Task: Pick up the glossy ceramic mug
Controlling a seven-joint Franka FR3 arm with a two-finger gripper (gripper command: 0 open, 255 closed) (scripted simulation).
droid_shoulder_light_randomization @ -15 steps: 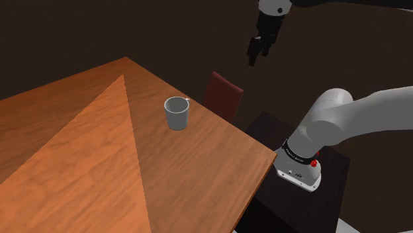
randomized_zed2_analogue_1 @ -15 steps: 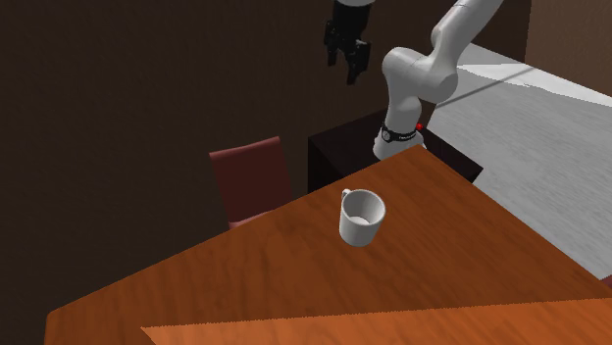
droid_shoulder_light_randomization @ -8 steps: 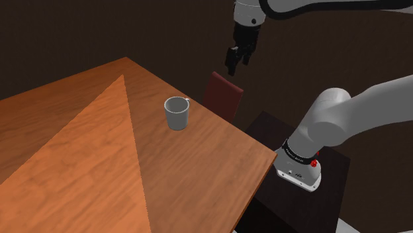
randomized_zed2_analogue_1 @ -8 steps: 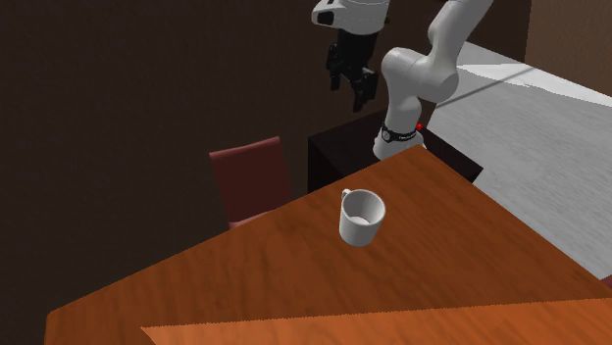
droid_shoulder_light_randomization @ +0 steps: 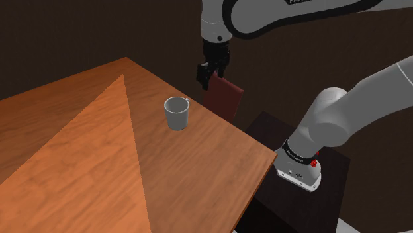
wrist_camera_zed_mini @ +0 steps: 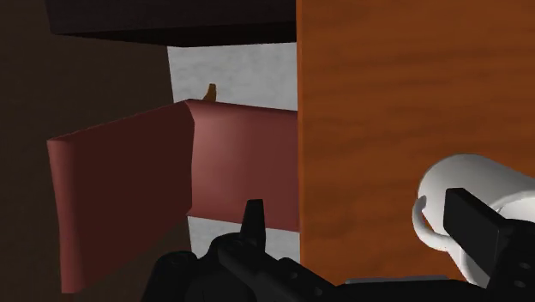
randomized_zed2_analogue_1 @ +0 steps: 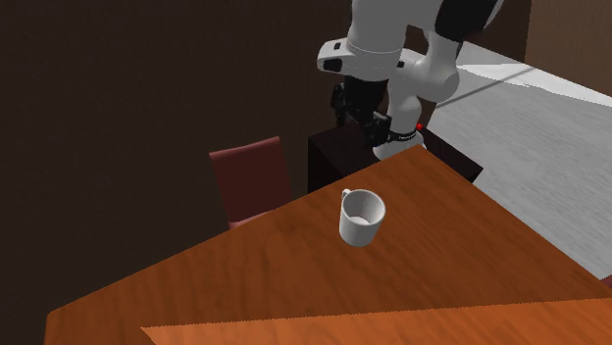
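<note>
Arm arches over table (droid_shoulder_light_randomization: pixel 79 139) edge, gripper (droid_shoulder_light_randomization: pixel 207 73) pointing down, fingers apart, empty, at 1 o'clock from white mug (droid_shoulder_light_randomization: pixel 177 114) in shoulder view, over red chair (droid_shoulder_light_randomization: pixel 225 100).

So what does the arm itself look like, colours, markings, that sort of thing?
The arm is glossy white with rounded, tube-like links and dark joints. A black band with small, unreadable lettering rings its base, with red marks beside it. The pincer is all black, with two blocky fingers.
</note>
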